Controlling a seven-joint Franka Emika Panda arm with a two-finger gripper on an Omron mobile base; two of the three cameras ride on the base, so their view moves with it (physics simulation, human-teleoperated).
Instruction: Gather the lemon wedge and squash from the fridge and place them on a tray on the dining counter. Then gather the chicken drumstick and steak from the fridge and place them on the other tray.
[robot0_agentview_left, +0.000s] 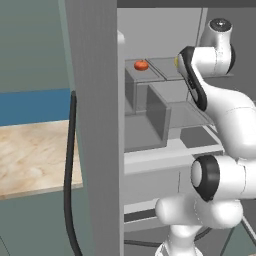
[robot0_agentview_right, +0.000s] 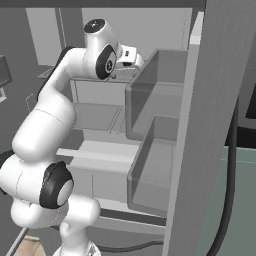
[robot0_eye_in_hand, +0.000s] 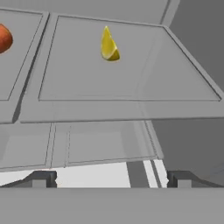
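Gripper (robot0_eye_in_hand: 111, 179) is held spread wide, empty; lemon wedge (robot0_eye_in_hand: 109, 45), upper centre on fridge shelf (robot0_eye_in_hand: 87, 74), may be nudged away w/ misaligned approach.

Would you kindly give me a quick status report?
Gripper open, empty. Lemon wedge ahead on fridge shelf, untouched. Path clear.

My views are evenly and softly lit, with no glare and no clear light source. Shadows are faint, just darker grey at the upper left of my right base view. Everything looks slightly soft and low in detail, without edge distortion.
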